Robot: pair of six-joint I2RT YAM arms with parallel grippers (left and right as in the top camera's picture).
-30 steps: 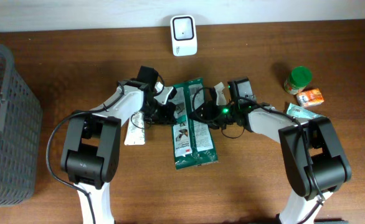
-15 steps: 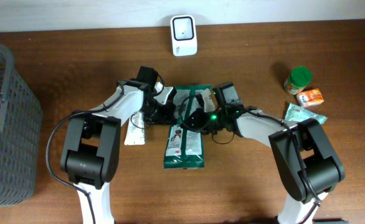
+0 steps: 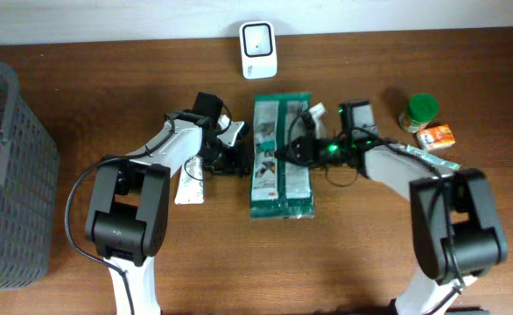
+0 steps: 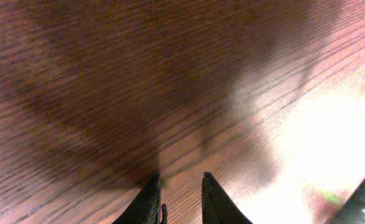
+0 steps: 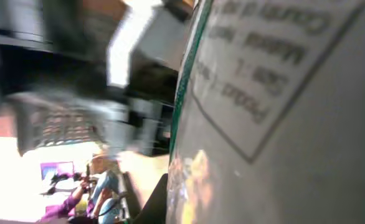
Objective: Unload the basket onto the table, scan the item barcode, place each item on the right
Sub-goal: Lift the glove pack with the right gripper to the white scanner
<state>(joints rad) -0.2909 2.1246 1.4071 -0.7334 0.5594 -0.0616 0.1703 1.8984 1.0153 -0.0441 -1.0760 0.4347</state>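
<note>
Here the right gripper (image 3: 285,152) is clamped on the green packet (image 3: 281,191) near the scanner (image 3: 259,38); the left gripper (image 4: 179,200) stands slightly ajar, empty, over the table (image 4: 108,74).

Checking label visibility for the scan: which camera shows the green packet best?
Overhead: the whole green packet shows, just short of the scanner. The right wrist view gives only a blurred close-up of its label; the left wrist view shows at most an edge.

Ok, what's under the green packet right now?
Wooden table and both grippers show around the green packet; whatever lies beneath it is hidden by the packet itself. The right gripper is shut on it, and I cannot tell whether it is lifted or resting.
</note>
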